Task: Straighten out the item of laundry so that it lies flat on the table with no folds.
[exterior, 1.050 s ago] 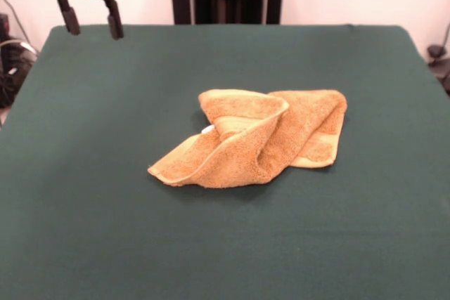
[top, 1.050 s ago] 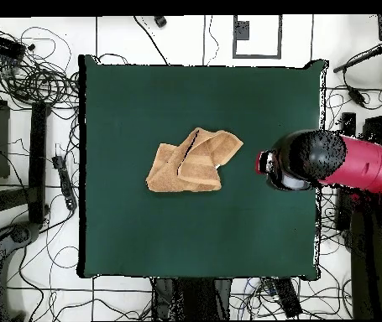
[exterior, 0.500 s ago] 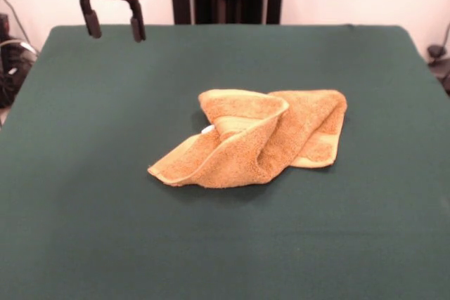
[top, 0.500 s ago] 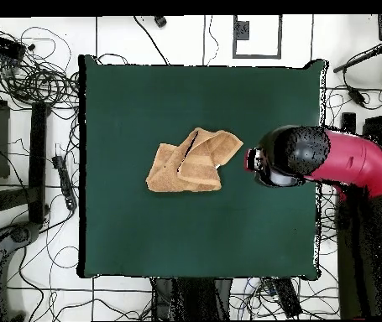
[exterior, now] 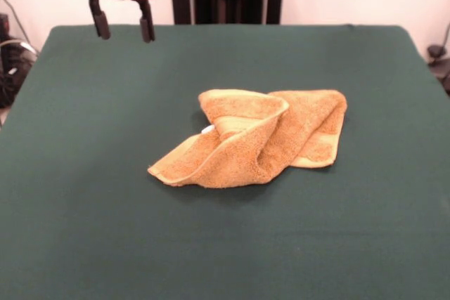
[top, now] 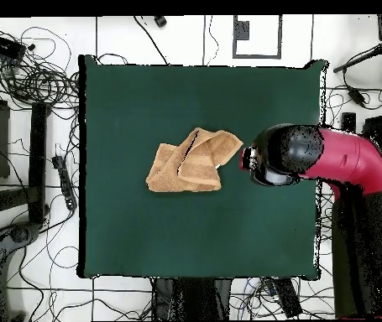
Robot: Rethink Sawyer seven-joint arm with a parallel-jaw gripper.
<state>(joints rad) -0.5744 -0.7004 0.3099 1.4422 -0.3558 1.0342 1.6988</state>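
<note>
Green cloth covers the table [exterior: 84, 194], which fills nearly the whole front view and shows as a dark rectangle from overhead [top: 143, 235]. Around it on the pale floor [top: 34, 302], tangled black cables [top: 26, 80] lie along the edges in the overhead view.

Next in size is the red and black arm [top: 353, 163], reaching in over one side of the table from overhead, its dark rounded head above the cloth just beside the towel's edge. In the front view only its red lower housing and the gripper [exterior: 124, 24] show at the top, hanging in the air above the left part of the table, well apart from the towel. Its two black fingers [exterior: 102, 24] point down with a clear gap between them and nothing held.

The golden-tan towel [exterior: 253, 138] lies near the middle of the table [top: 192, 159], crumpled and folded over itself. One flap crosses diagonally over another layer, a raised fold stands along the top, and a woven band shows near the hem. A small white tag [exterior: 207, 129] peeks out beside the inner fold.
</note>
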